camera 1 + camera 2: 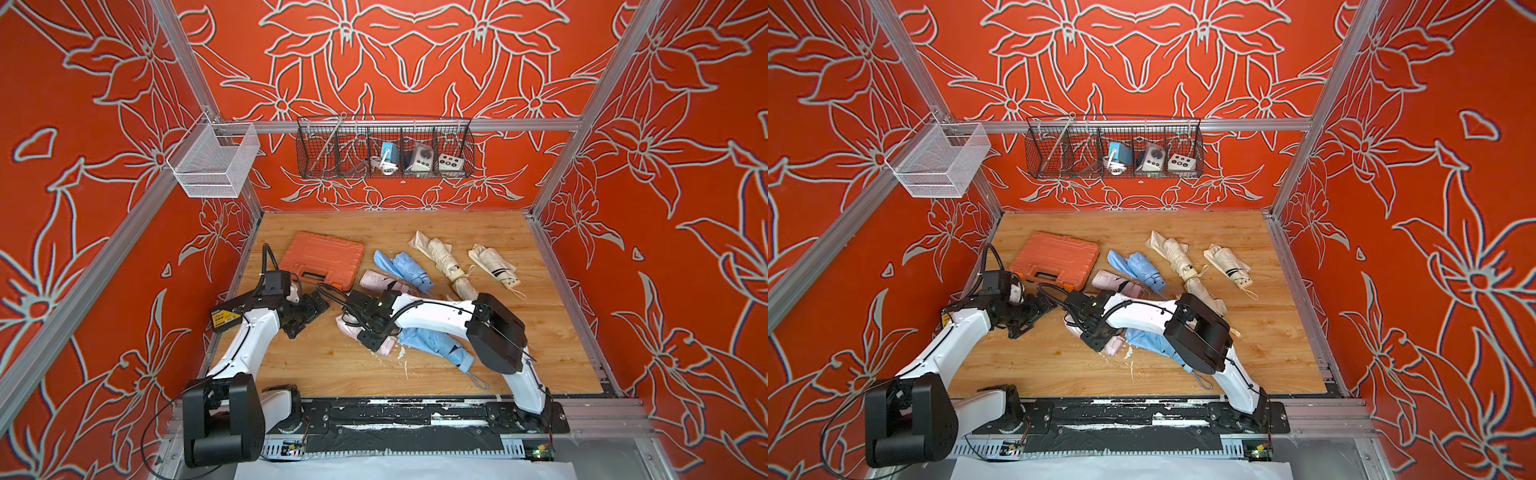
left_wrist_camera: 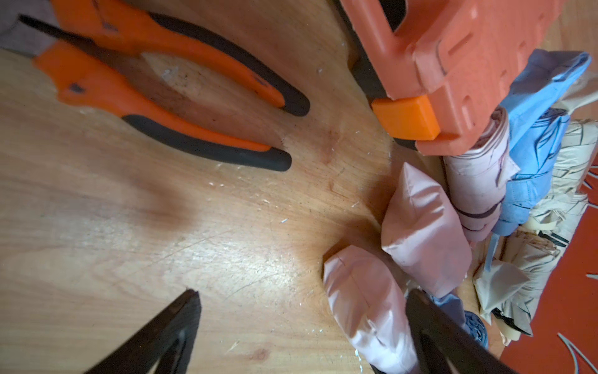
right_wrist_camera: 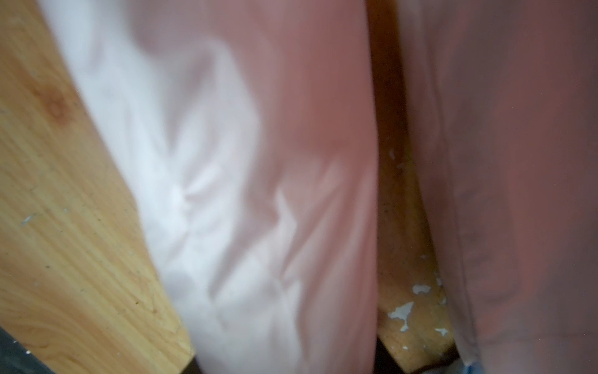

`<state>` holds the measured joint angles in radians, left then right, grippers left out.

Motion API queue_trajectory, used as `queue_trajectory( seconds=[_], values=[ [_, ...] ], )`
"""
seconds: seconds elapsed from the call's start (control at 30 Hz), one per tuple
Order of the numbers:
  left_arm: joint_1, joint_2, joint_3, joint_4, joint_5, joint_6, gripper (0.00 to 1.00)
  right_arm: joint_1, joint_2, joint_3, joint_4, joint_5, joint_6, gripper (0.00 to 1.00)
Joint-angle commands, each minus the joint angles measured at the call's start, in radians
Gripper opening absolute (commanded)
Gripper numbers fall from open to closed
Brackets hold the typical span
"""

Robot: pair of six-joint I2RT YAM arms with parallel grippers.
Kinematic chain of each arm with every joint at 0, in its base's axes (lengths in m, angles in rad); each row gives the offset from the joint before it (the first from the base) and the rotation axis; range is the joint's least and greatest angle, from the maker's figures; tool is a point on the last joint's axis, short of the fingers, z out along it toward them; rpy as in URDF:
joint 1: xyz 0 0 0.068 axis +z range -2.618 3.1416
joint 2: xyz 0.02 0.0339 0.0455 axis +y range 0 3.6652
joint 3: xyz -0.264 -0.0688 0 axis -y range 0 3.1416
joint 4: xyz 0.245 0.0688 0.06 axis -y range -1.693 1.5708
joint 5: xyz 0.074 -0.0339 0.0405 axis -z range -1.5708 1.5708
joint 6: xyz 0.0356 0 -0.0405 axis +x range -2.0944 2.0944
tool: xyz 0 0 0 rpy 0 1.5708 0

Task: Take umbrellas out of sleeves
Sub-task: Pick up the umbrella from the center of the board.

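Right fingers (image 1: 371, 337) are sitting low on the pink sleeved pair (image 1: 345, 326), slightly toward 7 o'clock from the centre of the worktop (image 1: 332, 365). The right wrist view is showing mostly blurred pink sleeve fabric (image 3: 226, 194), so I can't tell whether they're clamped on it. Left fingers (image 2: 181, 323) are standing wide apart, holding nothing, hovering at 9 o'clock. The near sleeve end (image 2: 365, 301) is lying just beside one tip, and the second sleeve end (image 2: 424, 233) is lying behind it. Both sleeves are looking smooth and puffed, so the umbrellas are probably sitting fully inside. Further out, a light blue umbrella (image 1: 432, 343) is lying under the right arm toward 6 o'clock, its wrist loop (image 1: 478, 380) trailing. A bare pink umbrella (image 1: 384, 282), a blue one (image 1: 405, 268) and three cream ones (image 1: 440, 257) are spreading from the centre toward 1 o'clock. The orange tool case (image 1: 322, 259) is sitting at 10 o'clock, with pliers (image 2: 168, 97) near it. Handling guess: it's looking light, a stiff core under thin, slick fabric, so a mid-body squeeze is likely pinning sleeve to umbrella. I'm suggesting pinching loose fabric at the closed sleeve end with one pair of fingers, taking the handle or loop at the mouth with the other, and pulling along the axis. The mouth end is hiding under the right arm.
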<state>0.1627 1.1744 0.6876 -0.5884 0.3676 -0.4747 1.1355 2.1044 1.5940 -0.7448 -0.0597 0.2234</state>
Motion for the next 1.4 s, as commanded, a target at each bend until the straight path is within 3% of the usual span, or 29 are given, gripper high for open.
queue_trajectory(
  seconds=[0.0,0.23,0.73,0.97,1.37],
  values=[
    [0.003,-0.005,0.003,0.01,0.035,0.025,0.98,-0.012,-0.06,-0.026,0.02,-0.039,-0.038,0.41],
    [0.003,-0.016,-0.002,0.03,0.079,0.033,0.98,-0.033,-0.123,-0.065,0.089,-0.139,-0.032,0.39],
    [0.003,-0.038,-0.017,0.096,0.234,0.027,0.98,-0.077,-0.181,-0.05,0.067,-0.184,-0.044,0.37],
    [0.001,-0.029,-0.046,0.197,0.409,-0.002,0.98,-0.119,-0.246,-0.08,0.044,-0.193,-0.053,0.37],
    [-0.107,-0.004,0.007,0.305,0.519,-0.06,0.98,-0.222,-0.427,-0.211,0.012,-0.204,-0.041,0.37]
  ],
)
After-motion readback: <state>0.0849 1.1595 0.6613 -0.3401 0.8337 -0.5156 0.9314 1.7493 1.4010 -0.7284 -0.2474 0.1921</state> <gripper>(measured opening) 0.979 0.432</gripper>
